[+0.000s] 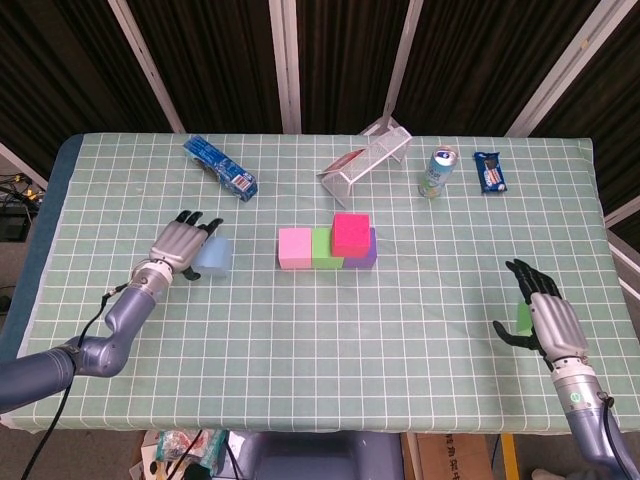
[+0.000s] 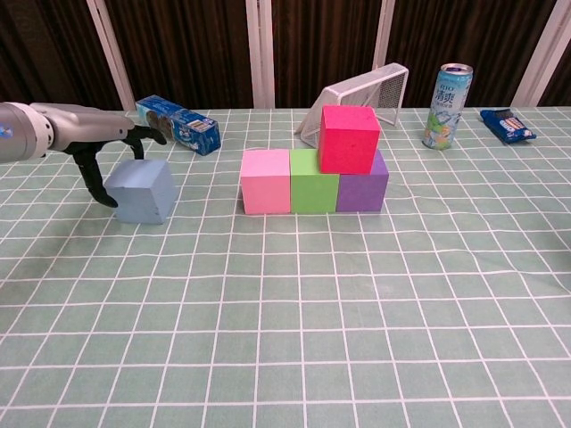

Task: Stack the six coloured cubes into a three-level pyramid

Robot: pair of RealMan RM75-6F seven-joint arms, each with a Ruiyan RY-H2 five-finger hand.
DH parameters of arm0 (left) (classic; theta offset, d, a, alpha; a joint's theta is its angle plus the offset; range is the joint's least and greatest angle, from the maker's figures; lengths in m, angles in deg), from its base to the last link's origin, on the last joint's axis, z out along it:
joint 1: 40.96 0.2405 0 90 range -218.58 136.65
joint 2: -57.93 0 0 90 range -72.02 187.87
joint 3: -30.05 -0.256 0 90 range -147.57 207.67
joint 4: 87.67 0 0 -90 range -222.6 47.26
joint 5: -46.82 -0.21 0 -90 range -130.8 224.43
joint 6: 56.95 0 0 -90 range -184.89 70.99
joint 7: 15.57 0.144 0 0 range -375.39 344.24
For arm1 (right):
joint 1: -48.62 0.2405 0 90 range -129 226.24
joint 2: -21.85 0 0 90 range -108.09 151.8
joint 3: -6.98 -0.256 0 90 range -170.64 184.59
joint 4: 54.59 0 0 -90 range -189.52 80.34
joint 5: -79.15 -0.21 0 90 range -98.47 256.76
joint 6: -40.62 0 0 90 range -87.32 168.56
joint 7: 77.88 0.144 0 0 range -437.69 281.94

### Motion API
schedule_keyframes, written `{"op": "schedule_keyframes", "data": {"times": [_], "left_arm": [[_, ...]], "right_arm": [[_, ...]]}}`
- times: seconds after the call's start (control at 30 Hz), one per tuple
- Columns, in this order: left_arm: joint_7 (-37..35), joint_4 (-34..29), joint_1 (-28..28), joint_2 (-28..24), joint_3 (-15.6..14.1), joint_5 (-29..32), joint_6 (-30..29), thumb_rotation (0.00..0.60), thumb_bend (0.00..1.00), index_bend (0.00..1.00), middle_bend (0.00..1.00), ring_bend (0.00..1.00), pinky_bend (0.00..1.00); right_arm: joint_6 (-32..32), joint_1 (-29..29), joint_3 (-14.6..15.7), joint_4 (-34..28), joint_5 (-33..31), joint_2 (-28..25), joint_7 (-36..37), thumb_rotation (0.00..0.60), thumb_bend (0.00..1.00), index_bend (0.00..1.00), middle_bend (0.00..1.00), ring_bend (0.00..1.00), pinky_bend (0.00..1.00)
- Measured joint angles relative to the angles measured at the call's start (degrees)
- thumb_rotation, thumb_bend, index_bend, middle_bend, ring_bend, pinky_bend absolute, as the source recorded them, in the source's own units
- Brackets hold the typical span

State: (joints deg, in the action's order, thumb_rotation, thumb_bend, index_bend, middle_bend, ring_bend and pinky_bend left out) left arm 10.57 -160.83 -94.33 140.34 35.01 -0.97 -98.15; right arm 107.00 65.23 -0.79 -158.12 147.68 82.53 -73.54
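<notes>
The left hand sits low over the desk with its fingers spread around the blue cube — the cube lies just at its fingertips, on the side toward the stack. In the chest view one dark finger hangs down the cube's outer face and others reach over its top edge; the cube rests on the desk, and I cannot tell whether the hand truly grips it or only touches it.

Further out on that same side, well apart from the left hand, stand 3 cubes in a row, touching: pink, green and purple. A red cube sits on top, over the green and purple ones.

The right hand hovers far off near the desk's right edge, fingers apart and curved. A green patch shows just behind its fingers; I cannot tell whether it is held.

Beyond the left hand lies a blue packet. Behind the stack a wire rack is tilted, with a can and a snack bag beside it.
</notes>
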Motion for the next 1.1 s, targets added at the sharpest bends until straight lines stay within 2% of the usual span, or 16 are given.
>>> {"op": "schedule_keyframes", "data": {"times": [0.13,0.43,0.77,0.87,1.1], "left_arm": [[-0.3,0.2,0.2,0.6,0.1,0.1,-0.7,0.6,0.27,0.01,0.4,0.06,0.1],[-1.3,-3.5,1.0,-1.0,0.9,-0.5,-2.9,0.6,0.27,0.01,0.4,0.06,0.09],[-1.4,-11.7,1.1,-8.5,3.0,-0.6,-5.2,0.6,0.27,0.01,0.38,0.06,0.09],[-0.8,-14.0,0.0,-10.9,4.1,1.1,-4.7,0.6,0.27,0.01,0.38,0.06,0.1],[2.4,-17.6,-4.3,-12.9,5.5,8.1,-3.2,0.6,0.27,0.01,0.36,0.06,0.09]], "right_arm": [[0.0,0.0,0.0,0.0,0.0,0.1,-0.1,0.6,0.35,0.0,0.0,0.0,0.02],[-0.2,-0.1,0.1,-0.4,0.5,0.0,-0.1,0.6,0.35,0.0,0.0,0.0,0.02],[-0.2,-0.2,0.2,-0.5,0.9,-0.3,0.1,0.6,0.35,0.0,0.0,0.0,0.02],[-0.2,-0.2,0.2,-0.5,0.9,-0.1,-0.1,0.6,0.35,0.0,0.0,0.0,0.02],[-0.6,0.0,0.2,-0.4,0.8,0.3,-0.2,0.6,0.35,0.0,0.0,0.0,0.02]]}}
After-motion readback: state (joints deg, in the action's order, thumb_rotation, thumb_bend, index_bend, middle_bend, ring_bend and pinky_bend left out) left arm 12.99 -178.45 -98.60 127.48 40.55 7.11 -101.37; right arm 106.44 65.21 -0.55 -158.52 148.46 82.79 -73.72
